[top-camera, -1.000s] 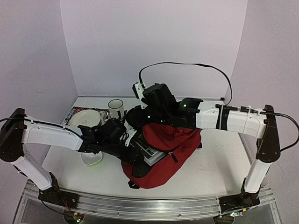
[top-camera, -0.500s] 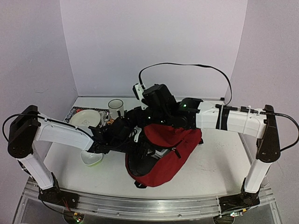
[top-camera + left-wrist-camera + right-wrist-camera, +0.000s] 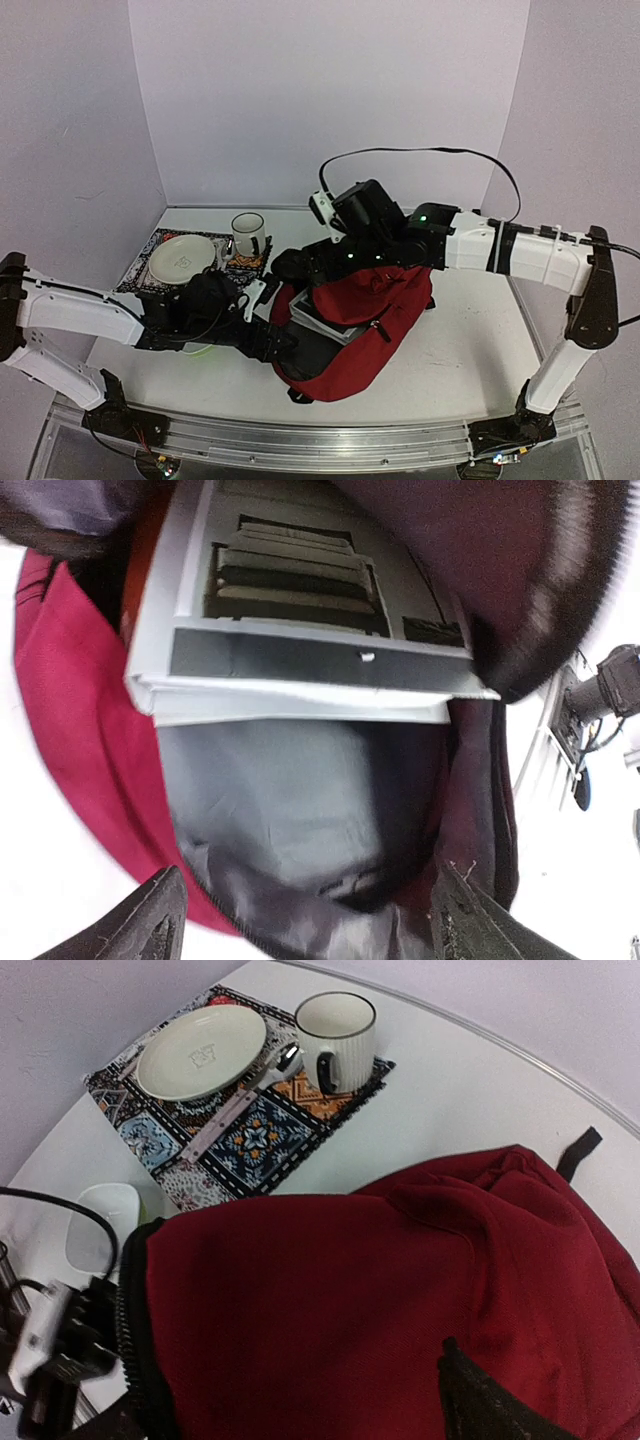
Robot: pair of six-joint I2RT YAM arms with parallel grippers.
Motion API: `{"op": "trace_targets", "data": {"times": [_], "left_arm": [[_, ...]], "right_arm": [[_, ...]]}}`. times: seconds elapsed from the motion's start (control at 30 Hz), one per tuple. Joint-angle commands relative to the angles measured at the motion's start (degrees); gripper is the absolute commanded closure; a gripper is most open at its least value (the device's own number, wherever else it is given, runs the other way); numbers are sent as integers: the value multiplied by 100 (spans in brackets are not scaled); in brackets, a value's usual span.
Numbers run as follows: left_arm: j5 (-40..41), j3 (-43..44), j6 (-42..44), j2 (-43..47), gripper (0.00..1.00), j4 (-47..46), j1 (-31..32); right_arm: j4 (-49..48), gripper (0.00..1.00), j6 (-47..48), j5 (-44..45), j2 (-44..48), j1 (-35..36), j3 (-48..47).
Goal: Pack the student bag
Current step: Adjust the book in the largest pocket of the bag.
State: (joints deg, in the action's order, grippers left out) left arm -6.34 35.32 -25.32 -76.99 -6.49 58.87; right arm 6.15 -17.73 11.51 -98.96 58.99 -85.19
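Top view:
- Student bag (image 3: 385, 330), mid-frame on the table, mouth facing left. A book (image 3: 322, 318) shows in the opening.
- My left gripper (image 3: 268, 338), at the lower left of the mouth.
- My right gripper (image 3: 292, 266), at the bag's upper left edge.
- Placemat (image 3: 135, 270), left of centre, bearing a plate (image 3: 183, 257) and a mug (image 3: 247, 233).

Left wrist view:
- My fingertips (image 3: 150, 920), one in each lower corner, spread wide with nothing between them.
- The bag's open mouth fills the frame: book in the upper half, grey lining (image 3: 300, 790) below.

Right wrist view:
- Red fabric of the bag across the lower frame.
- One finger (image 3: 490, 1400) at lower right, set far out to the side; jaws parted, gripping nothing.
- Placemat, plate, mug and a spoon (image 3: 283, 1059), upper left.
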Motion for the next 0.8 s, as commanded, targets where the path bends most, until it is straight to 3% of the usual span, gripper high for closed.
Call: {"op": "trace_targets", "data": {"times": [0.0, 0.2, 0.4, 0.6, 0.77], "left_arm": [[160, -83, 223, 686, 14, 208, -5], [970, 318, -27, 495, 10, 1121, -30], [829, 699, -445, -509, 11, 1307, -138], [938, 885, -538, -1020, 27, 1264, -267], [946, 1116, -232, -1366, 43, 1126, -520]], "right_arm": [[604, 11, -140, -217, 814, -170, 434], [624, 2, -530, -638, 1784, -613, 1493], [624, 2, -1140, -789, 2197, -989, 2298], [52, 2, -2112, -511, 2321, -1219, 3171], [-900, 11, -2821, -578, 2148, -1261, 3727]]}}
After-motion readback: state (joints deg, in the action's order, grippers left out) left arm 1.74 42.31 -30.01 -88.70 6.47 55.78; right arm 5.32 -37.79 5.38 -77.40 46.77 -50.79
